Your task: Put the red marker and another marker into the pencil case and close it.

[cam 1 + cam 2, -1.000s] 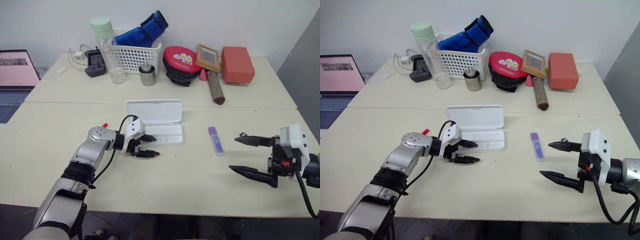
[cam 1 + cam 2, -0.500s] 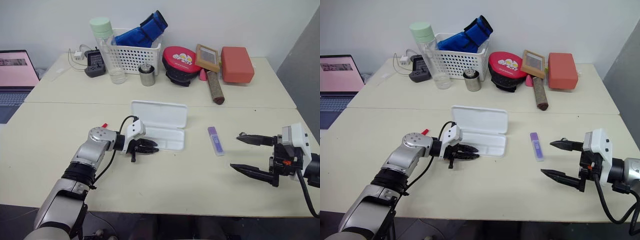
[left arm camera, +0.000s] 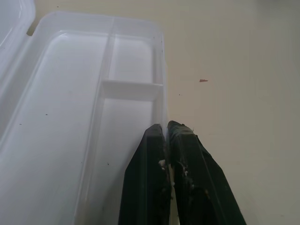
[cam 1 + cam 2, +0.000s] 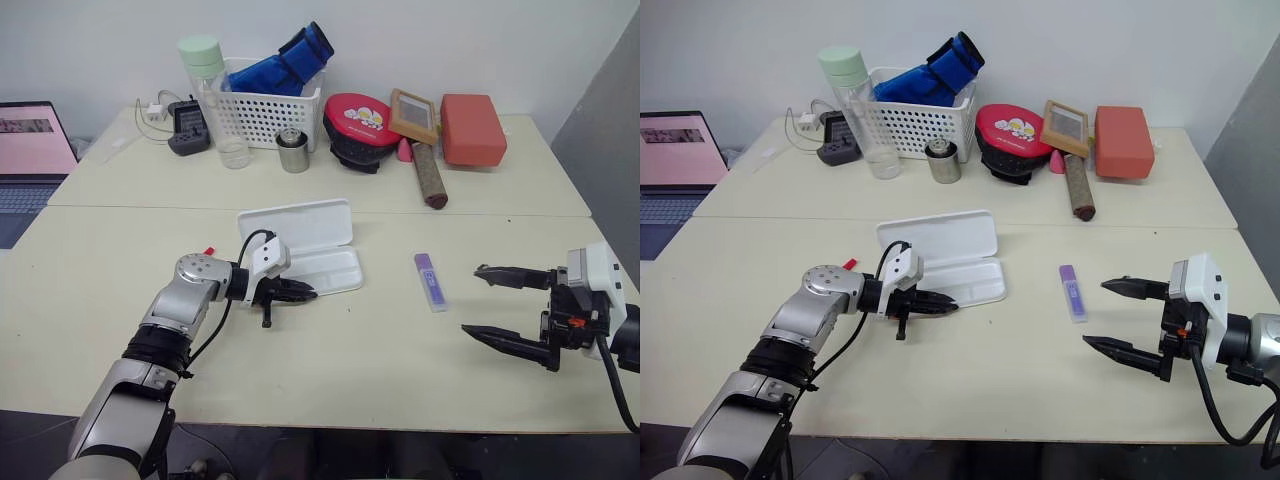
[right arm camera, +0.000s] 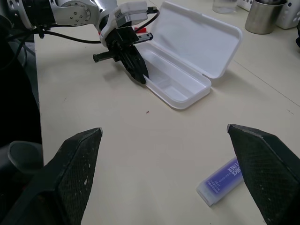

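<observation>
**Left gripper pinched on pencil case rim; red marker mostly hidden**

Hidden or unclear: the red marker [image 4: 210, 250] shows as a red tip poking out at 11 o'clock of the left wrist; its barrel is behind the arm. From the head views, the contents of the white basket [image 4: 262, 115] are hard to sort beyond a blue bundle [image 4: 285, 65].

Pencil case [image 4: 300, 240]: one, open, at table centre, lid [image 4: 938, 237] tilted back at 12 o'clock of the tray. Tray compartments look bare in the left wrist view.

Left gripper [image 4: 300, 293]: fingers [image 3: 152, 187] pressed together, clamped on the near rim of the pencil case at its 7 o'clock corner.

Right gripper [image 4: 480, 300]: fingers spread wide apart, holding nothing, hovering at 3 o'clock of the purple marker [image 4: 431, 281].

Purple marker: one, flat on the table, well apart from the case, at 3 o'clock of it.

Count at the far edge: one bottle [image 4: 215, 95], one metal cup [image 4: 294, 149], one red round case [image 4: 362, 125], one orange box [image 4: 474, 128], one laptop [image 4: 30, 150], cut off by the frame.
</observation>
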